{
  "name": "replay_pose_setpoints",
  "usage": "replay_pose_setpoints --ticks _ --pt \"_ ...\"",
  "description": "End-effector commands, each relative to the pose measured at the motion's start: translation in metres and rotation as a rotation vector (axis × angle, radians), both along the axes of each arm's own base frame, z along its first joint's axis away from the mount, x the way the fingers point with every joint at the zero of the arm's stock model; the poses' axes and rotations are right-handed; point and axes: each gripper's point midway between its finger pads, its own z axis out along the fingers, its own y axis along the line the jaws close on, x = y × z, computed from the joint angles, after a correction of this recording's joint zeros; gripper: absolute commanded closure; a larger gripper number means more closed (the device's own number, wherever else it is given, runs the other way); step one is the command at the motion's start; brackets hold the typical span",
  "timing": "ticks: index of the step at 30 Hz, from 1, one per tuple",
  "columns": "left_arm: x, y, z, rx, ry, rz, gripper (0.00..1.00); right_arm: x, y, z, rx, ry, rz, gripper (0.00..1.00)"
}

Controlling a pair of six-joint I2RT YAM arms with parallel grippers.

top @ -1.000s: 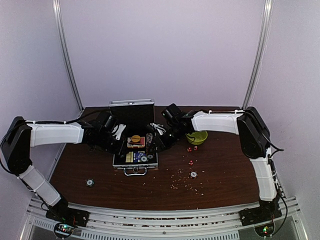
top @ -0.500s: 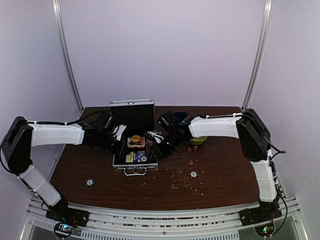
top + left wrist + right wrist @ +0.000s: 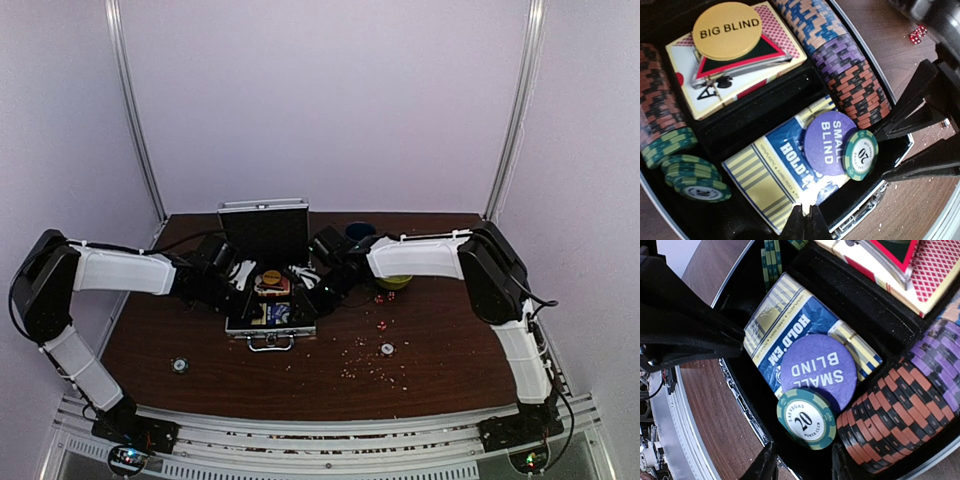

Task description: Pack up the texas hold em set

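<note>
Right wrist view: your right hand [image 3: 802, 465] is hovering open, green 20 chip [image 3: 806, 418] lying flat just ahead, overlapping purple SMALL BLIND disc [image 3: 818, 367] inside the briefcase [image 3: 263, 222]; your left hand [image 3: 803, 216] is sitting closed.

Count: 1 open silver aluminium briefcase [image 3: 270, 328], 1 red card box [image 3: 782, 32], 1 blue card box [image 3: 770, 170], 1 round yellow BIG BLIND disc [image 3: 727, 30], 1 round purple SMALL BLIND disc [image 3: 827, 142], 1 red-edged triangle [image 3: 752, 56], 2 rows of striped poker chips [image 3: 840, 55] [image 3: 657, 100], 1 loose green 20 chip [image 3: 860, 154], 2 stray round chips [image 3: 180, 365] [image 3: 387, 349] on the bench [image 3: 450, 350], 1 yellow-green bowl [image 3: 397, 282], 1 dark blue mug [image 3: 360, 231], and tiny red dice [image 3: 382, 322] too small to count.
</note>
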Motion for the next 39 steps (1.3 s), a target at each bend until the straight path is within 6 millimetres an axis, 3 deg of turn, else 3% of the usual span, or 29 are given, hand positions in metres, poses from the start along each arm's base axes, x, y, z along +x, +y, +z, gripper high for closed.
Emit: replay_pose_setpoints --ticks 1,17,35,39 --pt "0.008 -0.011 0.003 -0.064 -0.015 -0.005 0.97 0.006 0.004 -0.002 -0.007 -0.009 -0.03 0.62" --pt "0.018 -0.023 -0.007 -0.079 0.002 -0.023 1.0 0.004 0.019 -0.011 0.042 0.049 -0.011 0.61" --pt "0.012 -0.027 -0.018 -0.093 0.041 -0.043 1.0 -0.003 0.033 0.024 0.182 0.042 0.047 0.73" --pt "0.011 -0.027 -0.018 -0.095 0.044 -0.046 1.0 -0.003 0.035 0.023 0.192 0.053 0.049 0.75"
